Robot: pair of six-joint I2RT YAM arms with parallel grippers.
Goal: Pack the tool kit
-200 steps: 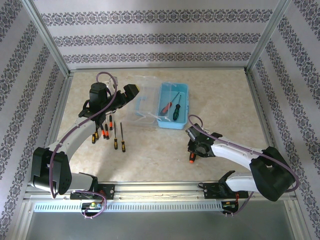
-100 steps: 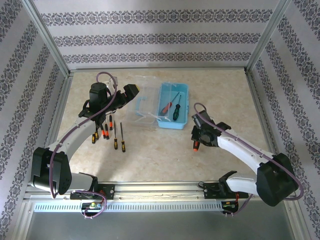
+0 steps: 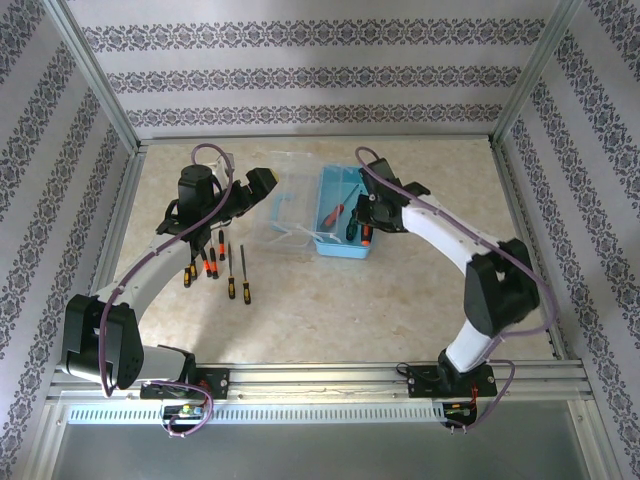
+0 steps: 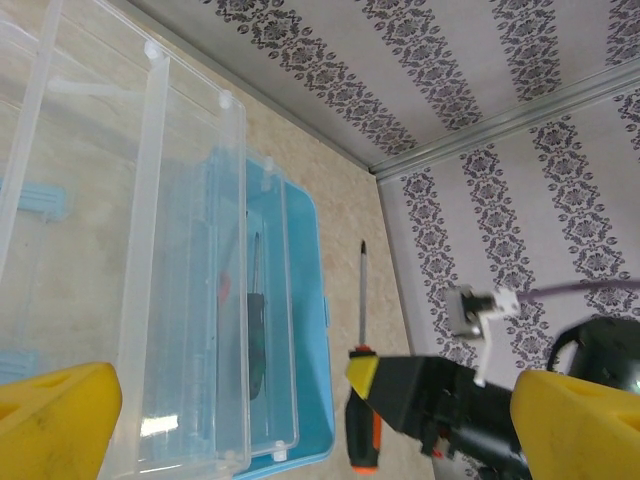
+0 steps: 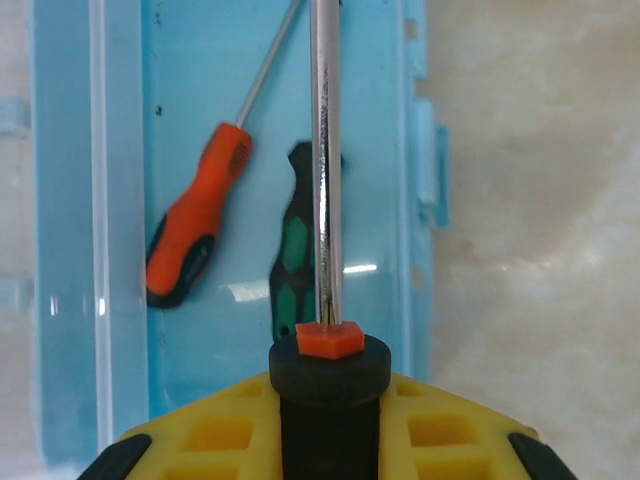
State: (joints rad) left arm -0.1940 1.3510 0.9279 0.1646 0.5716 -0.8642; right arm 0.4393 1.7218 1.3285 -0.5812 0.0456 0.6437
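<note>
Orange-and-black-handled screwdrivers (image 3: 214, 262) lie loose on the beige tabletop (image 3: 320, 310) at left. Just beyond them the left gripper (image 3: 258, 188) hangs empty, jaws spread wide, beside the clear plastic lid (image 3: 287, 215). The adjoining light-blue plastic tool box (image 3: 340, 252) holds an orange-handled screwdriver (image 5: 190, 250) and a green-and-black-handled one (image 5: 300, 250). Over them, the right gripper (image 3: 363, 218) clamps a black-and-orange screwdriver (image 5: 325, 150).

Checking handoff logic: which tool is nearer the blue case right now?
Right. The right tool is over the blue case's near-right part, shut on a screwdriver. The left tool is open, off to the case's left, past the clear lid.
</note>
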